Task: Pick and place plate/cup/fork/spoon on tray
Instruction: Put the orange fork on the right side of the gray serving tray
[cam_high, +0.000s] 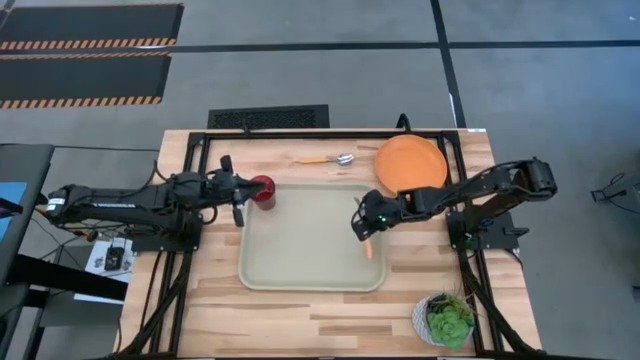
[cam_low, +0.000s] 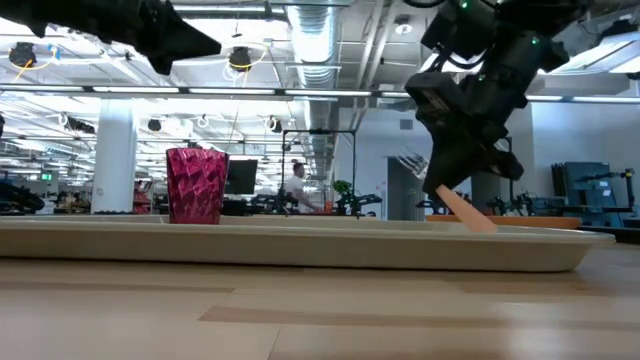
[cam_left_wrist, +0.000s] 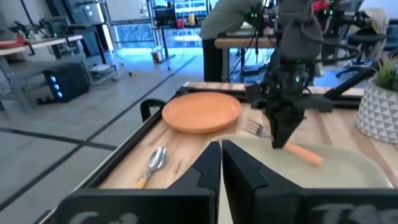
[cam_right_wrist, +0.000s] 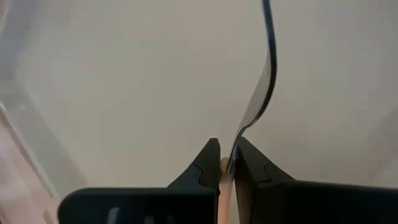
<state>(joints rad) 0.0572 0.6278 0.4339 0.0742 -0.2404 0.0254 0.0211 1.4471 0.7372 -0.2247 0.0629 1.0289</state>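
The pale tray (cam_high: 300, 250) lies mid-table. The dark red cup (cam_high: 263, 190) stands upright at its far left corner. My left gripper (cam_high: 250, 186) is shut and holds nothing; in the low view it hangs well above the cup (cam_low: 197, 185). My right gripper (cam_high: 365, 225) is over the tray's right side, shut on the fork (cam_left_wrist: 292, 149). The orange plate (cam_high: 410, 162) rests flat on the table beyond the tray's far right corner. Just past the tray's far edge, the spoon (cam_high: 325, 159) lies on the table. My right gripper pinches the fork between its two fingers where the orange handle meets the metal neck (cam_right_wrist: 227, 163). The fingers slant down from the table's right side. The handle's free end (cam_low: 482, 223) slopes down to the tray near its right rim, and the tines (cam_left_wrist: 254, 129) point away toward the far side.
A white pot with a green plant (cam_high: 443, 320) stands at the near right of the table. A black frame (cam_high: 200, 160) runs round the work area. The tray's middle (cam_high: 300, 235) is bare.
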